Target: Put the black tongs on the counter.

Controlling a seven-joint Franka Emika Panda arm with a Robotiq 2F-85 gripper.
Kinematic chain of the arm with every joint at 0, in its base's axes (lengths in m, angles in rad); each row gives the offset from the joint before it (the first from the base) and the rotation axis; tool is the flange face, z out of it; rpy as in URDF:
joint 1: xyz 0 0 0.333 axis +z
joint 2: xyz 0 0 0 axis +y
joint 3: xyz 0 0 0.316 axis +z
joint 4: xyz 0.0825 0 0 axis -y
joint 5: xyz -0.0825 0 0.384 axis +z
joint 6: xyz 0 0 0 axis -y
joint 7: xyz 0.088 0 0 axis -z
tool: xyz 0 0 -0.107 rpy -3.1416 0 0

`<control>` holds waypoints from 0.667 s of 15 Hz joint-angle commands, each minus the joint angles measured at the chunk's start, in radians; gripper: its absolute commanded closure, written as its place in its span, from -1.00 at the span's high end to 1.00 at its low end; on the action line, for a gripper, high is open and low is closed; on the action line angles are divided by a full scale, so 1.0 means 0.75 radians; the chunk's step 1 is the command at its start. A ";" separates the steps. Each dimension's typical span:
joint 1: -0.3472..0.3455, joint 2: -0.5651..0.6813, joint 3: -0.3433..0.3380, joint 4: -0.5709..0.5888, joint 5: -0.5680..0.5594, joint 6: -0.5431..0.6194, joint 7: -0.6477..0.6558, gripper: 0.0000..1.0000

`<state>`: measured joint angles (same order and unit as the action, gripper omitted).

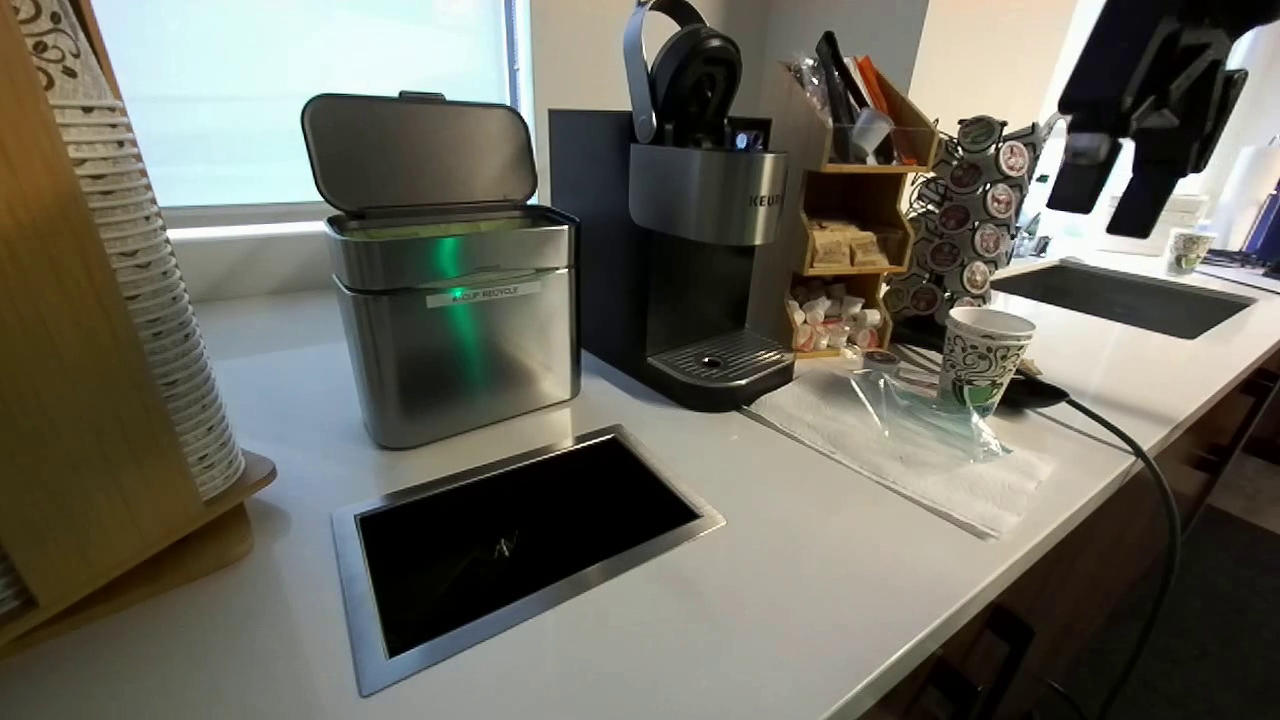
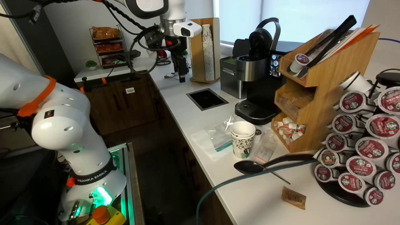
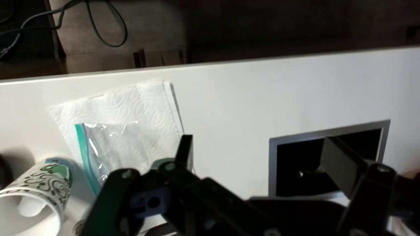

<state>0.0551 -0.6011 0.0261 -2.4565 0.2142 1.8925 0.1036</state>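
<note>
The black tongs (image 1: 840,75) (image 2: 337,37) stand tilted in the top compartment of the wooden organizer, their long dark arms rising above it in both exterior views. Their lower ends are partly hidden among other items. They are out of the wrist view. The off-white counter (image 1: 800,570) (image 2: 178,107) (image 3: 229,105) runs below, with its steel-framed black cut-out. My gripper (image 1: 1112,190) (image 2: 181,70) (image 3: 264,157) is open and empty. It hangs in the air above the counter, well apart from the tongs.
The wooden organizer (image 2: 353,84) stands between the coffee machine (image 1: 710,200) and the pod rack (image 1: 960,230). A patterned paper cup (image 2: 242,143), plastic bag (image 3: 121,144) and paper towel (image 3: 137,101) lie near the counter edge. A steel bin (image 1: 460,350) and cup dispenser (image 1: 90,400) stand farther along.
</note>
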 commanded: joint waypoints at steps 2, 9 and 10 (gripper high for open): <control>-0.164 -0.027 -0.039 0.025 -0.083 0.129 0.096 1.00; -0.321 -0.014 -0.089 0.058 -0.272 0.315 0.135 1.00; -0.345 -0.014 -0.088 0.060 -0.303 0.336 0.154 1.00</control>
<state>-0.2149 -0.6118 -0.0311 -2.4139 -0.0064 2.1473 0.2143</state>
